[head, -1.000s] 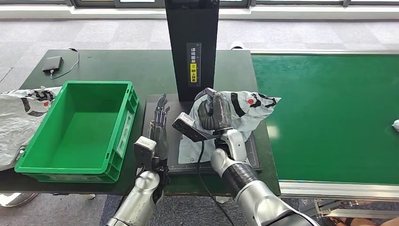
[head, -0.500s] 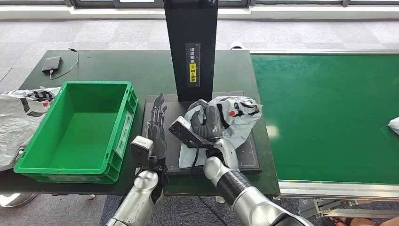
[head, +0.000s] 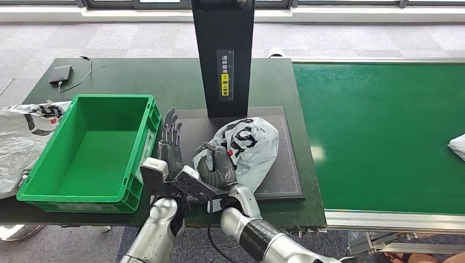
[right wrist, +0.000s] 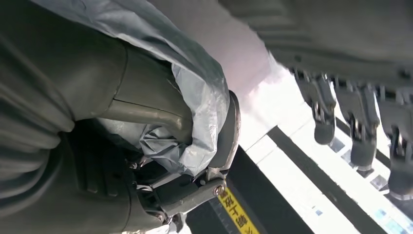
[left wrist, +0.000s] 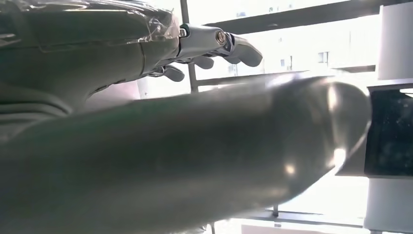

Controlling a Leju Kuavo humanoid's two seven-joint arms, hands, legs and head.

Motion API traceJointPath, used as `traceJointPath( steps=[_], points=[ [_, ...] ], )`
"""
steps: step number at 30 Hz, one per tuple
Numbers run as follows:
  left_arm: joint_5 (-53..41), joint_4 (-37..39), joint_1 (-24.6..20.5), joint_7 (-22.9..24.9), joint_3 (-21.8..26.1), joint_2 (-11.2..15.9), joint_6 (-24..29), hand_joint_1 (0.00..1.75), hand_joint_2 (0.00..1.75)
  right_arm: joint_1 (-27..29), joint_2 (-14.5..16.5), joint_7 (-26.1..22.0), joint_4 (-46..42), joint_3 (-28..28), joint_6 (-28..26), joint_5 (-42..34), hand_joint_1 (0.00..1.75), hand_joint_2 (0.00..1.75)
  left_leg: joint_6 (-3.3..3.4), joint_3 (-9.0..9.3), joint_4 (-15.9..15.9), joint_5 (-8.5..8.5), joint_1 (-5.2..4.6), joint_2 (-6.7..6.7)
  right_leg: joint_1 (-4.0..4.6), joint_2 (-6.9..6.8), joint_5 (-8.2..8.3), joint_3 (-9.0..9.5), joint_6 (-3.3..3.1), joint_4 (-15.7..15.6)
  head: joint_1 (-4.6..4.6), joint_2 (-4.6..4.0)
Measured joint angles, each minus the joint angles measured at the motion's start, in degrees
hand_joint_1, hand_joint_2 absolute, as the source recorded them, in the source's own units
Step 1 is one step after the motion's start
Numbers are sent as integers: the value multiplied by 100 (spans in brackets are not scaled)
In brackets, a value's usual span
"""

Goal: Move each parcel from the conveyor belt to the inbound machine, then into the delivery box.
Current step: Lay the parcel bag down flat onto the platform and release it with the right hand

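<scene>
Right hand (head: 215, 164): gripping the near-left edge of the parcel, fingers (right wrist: 221, 131) curling around a fold of grey film; wrist view confirming film bunched inside the grasp.
Parcel (head: 249, 145): lying on the inbound machine's black platform, grey-white bag with black print, slumping toward the platform's front-left part; far edge sitting just short of the machine's column.
Left hand (head: 169, 143): standing upright between crate and parcel, fingers (left wrist: 238, 46) extending straight and slightly apart, holding nothing; just beside the crate's right wall, not touching the parcel as far as visible.
Inbound machine (head: 222, 55): black column rising at the back of the platform; platform's right strip (head: 288, 164) lying bare.
Delivery box (head: 140, 164): green crate sitting left of the platform, rim close to the platform's left edge, open top facing up.
Conveyor belt (head: 378, 131): green surface running right of the desk; another white parcel (head: 458, 147) showing at the far right edge.
Desk (head: 131, 76): dark green, carrying a small dark device (head: 61, 74) with a cable at the far-left corner.
Left margin: white printed bag (head: 22, 137) lying beside the crate's outer wall.
</scene>
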Motion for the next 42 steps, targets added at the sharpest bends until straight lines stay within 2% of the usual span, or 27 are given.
traceJointPath(
  steps=[2,6,10,14,18,22,26,30,36,40,42],
  points=[
    [-53,-1,1,0,12,0,2,0,0,-15,-1,-27,65,35,-71,53,175,175,0,0,0,0,0,0,0,0,0,0,0,0,0,-1],
    [-63,2,3,0,25,0,5,0,0,-82,-4,40,203,-3,-103,164,108,175,0,0,0,0,0,1,0,1,0,-1,0,0,1,0],
    [-33,22,7,5,53,0,13,0,0,-161,-6,167,296,-251,-115,598,108,175,0,1,0,0,0,1,0,1,0,0,0,0,1,1],
    [-25,40,7,15,63,0,13,0,0,-172,-7,171,332,-329,-115,663,108,175,0,1,0,0,0,2,0,1,1,0,0,0,1,0],
    [-25,49,7,15,67,0,21,0,0,-172,-8,175,341,-343,-115,691,0,175,0,1,0,0,0,2,0,1,0,-1,0,0,1,0],
    [-33,84,4,9,69,-1,211,0,0,-187,-8,-22,342,-698,-115,895,0,0,0,1,1,0,0,-1,0,-1,0,-1,0,-1,0,-1],
    [-107,130,0,59,52,-9,364,0,0,-219,-8,-846,289,-1671,-116,1062,0,0,0,1,2,1,0,1,0,2,3,0,2,-1,1,0],
    [-148,141,-3,359,8,-24,379,0,0,-5,-8,-1631,-155,-2505,-76,1329,0,0,0,1,3,0,0,1,0,1,3,1,2,-2,1,-1],
    [-174,155,-22,553,-97,-29,362,0,0,711,-23,-1752,-1340,-2741,11,1352,0,0,-3,-1,1,-3,0,2,1,3,0,-8,-1,-2,0,1],
    [-283,171,-30,382,-205,-31,553,0,0,1091,-145,-1724,-2095,-2844,-8,1278,0,175,-2,-2,1,-3,0,3,0,2,-1,-6,-1,-4,0,0],
    [-319,-119,88,194,-333,13,912,0,0,1430,-332,-1753,-2812,-2851,-39,987,0,175,-2,-7,2,-3,-1,-1,0,-1,0,-6,0,-4,1,0]
  ],
)
